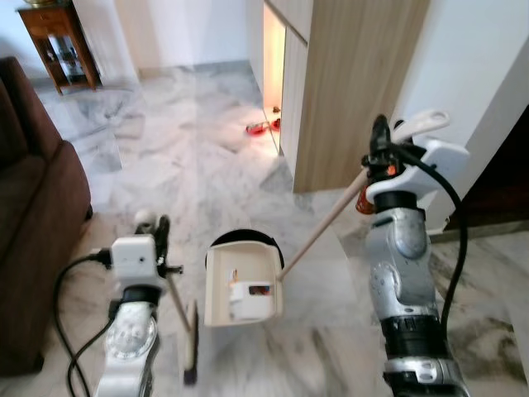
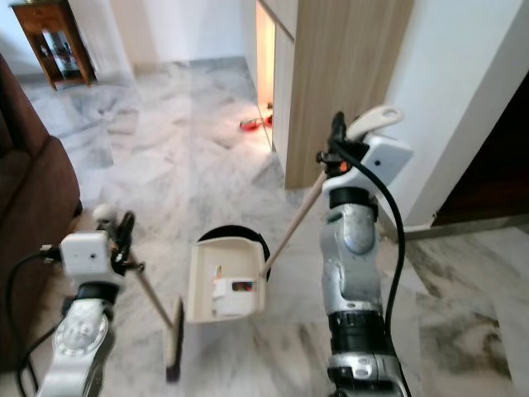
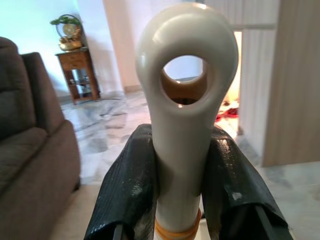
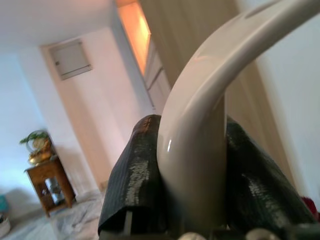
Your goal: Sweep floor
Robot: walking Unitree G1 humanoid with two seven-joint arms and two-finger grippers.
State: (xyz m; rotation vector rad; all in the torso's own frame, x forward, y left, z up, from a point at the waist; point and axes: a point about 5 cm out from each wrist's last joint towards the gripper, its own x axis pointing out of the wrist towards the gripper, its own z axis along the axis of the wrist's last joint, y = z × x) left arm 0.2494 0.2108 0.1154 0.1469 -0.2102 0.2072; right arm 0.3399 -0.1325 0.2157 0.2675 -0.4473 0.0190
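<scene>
The left claw (image 1: 153, 225) is clamped on the cream handle of a short broom (image 1: 188, 339), its head on the marble floor (image 1: 198, 157) just beside the dustpan (image 1: 242, 285). The right claw (image 1: 381, 136) grips the dustpan's long handle. Collecting seems in hand — next, over the black bin, emptying the pan. Inside lie a few small scraps — white, with a reddish bit.

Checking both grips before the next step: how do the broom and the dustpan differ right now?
The broom hangs from the left gripper on a short stick, its dark head at the floor; the dustpan has a longer wooden pole slanting up to the right gripper. The broom's handle ends in a ring, the dustpan's in a curve. Both handles are cream and clamped.
</scene>
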